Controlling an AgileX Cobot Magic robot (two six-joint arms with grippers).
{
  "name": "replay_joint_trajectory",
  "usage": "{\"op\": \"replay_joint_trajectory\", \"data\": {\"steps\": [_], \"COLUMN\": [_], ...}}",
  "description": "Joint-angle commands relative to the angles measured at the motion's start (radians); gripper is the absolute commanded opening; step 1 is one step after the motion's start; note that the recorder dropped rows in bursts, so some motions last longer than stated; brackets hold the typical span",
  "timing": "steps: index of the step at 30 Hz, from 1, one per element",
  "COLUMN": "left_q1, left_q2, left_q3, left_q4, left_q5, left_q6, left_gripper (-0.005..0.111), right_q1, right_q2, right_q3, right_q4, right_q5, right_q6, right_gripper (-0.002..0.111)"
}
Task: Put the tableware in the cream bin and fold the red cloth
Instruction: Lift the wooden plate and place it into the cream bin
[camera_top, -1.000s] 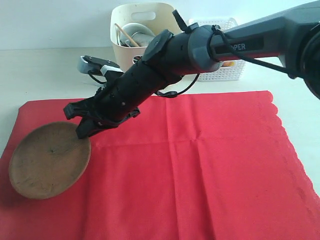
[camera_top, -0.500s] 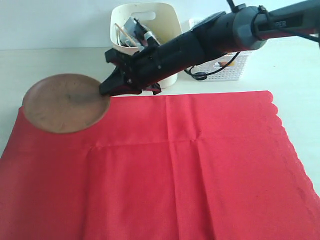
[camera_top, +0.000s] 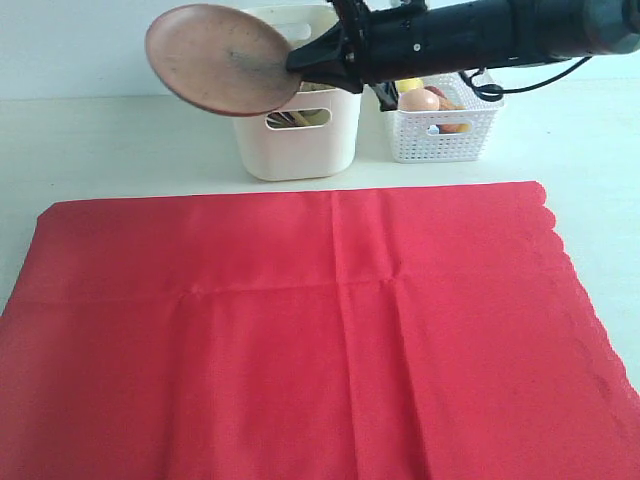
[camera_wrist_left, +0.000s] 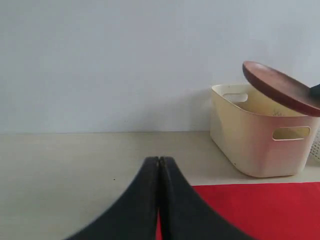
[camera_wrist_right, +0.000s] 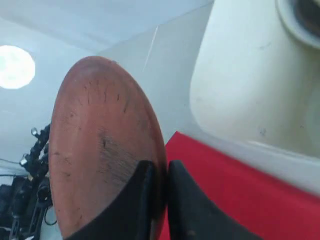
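The round brown plate (camera_top: 225, 58) is up in the air, tilted, right above the cream bin (camera_top: 300, 140). Part of it sticks out past the bin's rim on the side away from the white basket (camera_top: 445, 135). The right pincer (camera_top: 298, 62) is clenched on the plate's edge, one finger on each face. In the right wrist view the two black fingers (camera_wrist_right: 145, 175) pinch the plate's rim (camera_wrist_right: 100, 150), with the bin (camera_wrist_right: 240, 75) just behind.

The bin stands on the pale surface (camera_top: 100, 150). Something brown shows through its cut-out handle, but I cannot tell what it is. The white basket is just beside the bin, with an egg (camera_top: 422, 100) inside.

The red cloth (camera_top: 330, 330) lies flat and spread out in front of the bin, its scalloped edge on the basket's side.

The left pincer (camera_wrist_left: 159, 165) is closed tight with nothing in it. It is held level up above the table, well apart from the bin (camera_wrist_left: 255, 145).
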Motion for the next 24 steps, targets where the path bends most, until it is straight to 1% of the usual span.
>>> {"op": "replay_joint_trajectory", "data": {"steps": [1, 12, 20, 22, 24], "left_q1": [-0.005, -0.005, -0.005, -0.005, -0.005], "left_q2": [-0.006, -0.006, -0.006, -0.006, -0.006], "left_q3": [0.003, 0.003, 0.003, 0.003, 0.003], "left_q4": [-0.004, -0.004, -0.004, -0.004, -0.004], "left_q5": [0.004, 0.004, 0.004, 0.004, 0.004], "left_q6": [0.0, 0.0, 0.0, 0.0, 0.0], "left_gripper": [0.002, 0.002, 0.002, 0.002, 0.002], "right_q1": [-0.043, -0.05, -0.048, -0.048, -0.048], "right_q2": [-0.015, -0.015, -0.015, -0.015, -0.015], "right_q3": [-0.003, -0.003, -0.003, -0.003, -0.003], "right_q4": [0.054, 0.16, 0.16, 0.16, 0.158], "right_q5": [-0.034, -0.354, -0.375, -0.375, -0.375], "right_q6": [-0.032, -0.032, -0.032, -0.032, -0.032], "right_gripper": [0.0, 0.0, 0.001, 0.005, 0.014]}}
